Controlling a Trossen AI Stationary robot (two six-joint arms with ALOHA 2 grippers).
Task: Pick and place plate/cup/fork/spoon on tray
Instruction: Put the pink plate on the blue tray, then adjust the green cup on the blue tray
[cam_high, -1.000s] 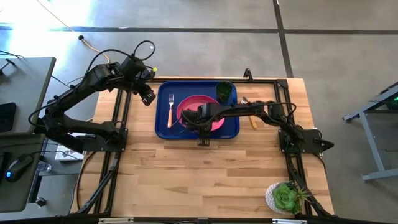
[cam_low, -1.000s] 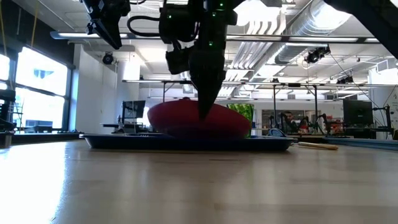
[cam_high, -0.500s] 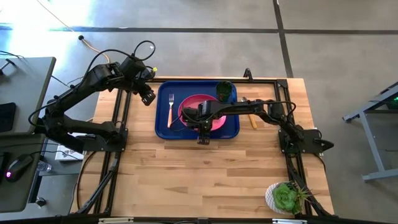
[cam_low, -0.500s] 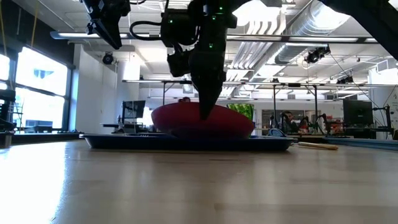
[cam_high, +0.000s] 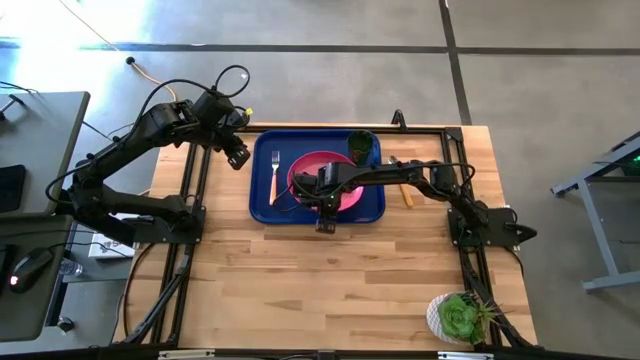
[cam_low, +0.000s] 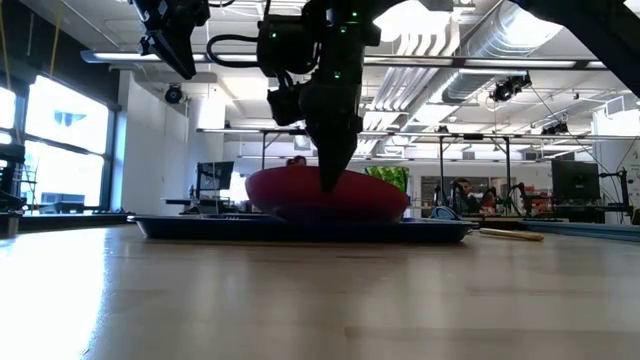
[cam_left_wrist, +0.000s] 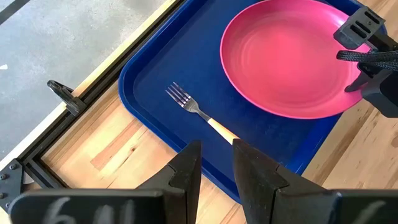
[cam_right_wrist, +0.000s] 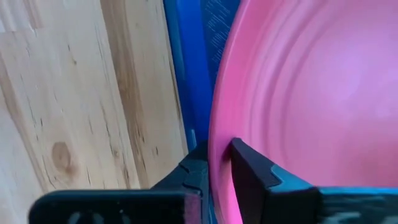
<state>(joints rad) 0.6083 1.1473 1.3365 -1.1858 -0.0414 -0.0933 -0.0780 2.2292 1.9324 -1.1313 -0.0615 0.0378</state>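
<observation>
A light wooden surface stands on a grey concrete floor; beyond it the low view shows an open workshop with ceiling ducts and windows. A potted succulent sits at the near right corner. The dark blue tray lies at the far centre, carrying the fork on its left, the pink plate in the middle and the green cup at its far right corner. The spoon lies on the wood just right of the tray.

The right hand reaches across the tray, fingers opening at the plate's near rim. The left hand hovers released above the tray's far left corner.
</observation>
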